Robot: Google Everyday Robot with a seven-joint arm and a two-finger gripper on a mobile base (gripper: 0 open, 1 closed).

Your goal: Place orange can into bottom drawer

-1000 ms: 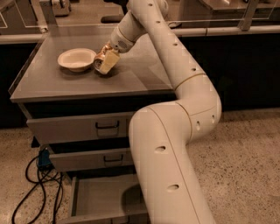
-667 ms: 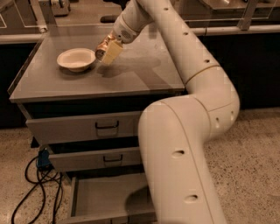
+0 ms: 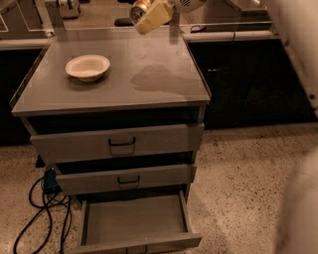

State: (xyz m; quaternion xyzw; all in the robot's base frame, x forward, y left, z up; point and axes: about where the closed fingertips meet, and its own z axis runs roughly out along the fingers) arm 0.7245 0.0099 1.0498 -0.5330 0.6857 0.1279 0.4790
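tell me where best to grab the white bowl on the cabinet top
Probably its rim, from straight above: the white bowl sits upright, wide and shallow, so one finger inside and one outside suits it. The hand is up above the back of the cabinet top, holding the orange can.

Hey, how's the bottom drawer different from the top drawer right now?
The bottom drawer is pulled out, its flat floor showing; the top drawer is pushed in, only its front visible. The top drawer's front is taller than the bottom drawer's low one. Both are grey, in the same cabinet. The hand holds the orange can high above the cabinet top, far from either.
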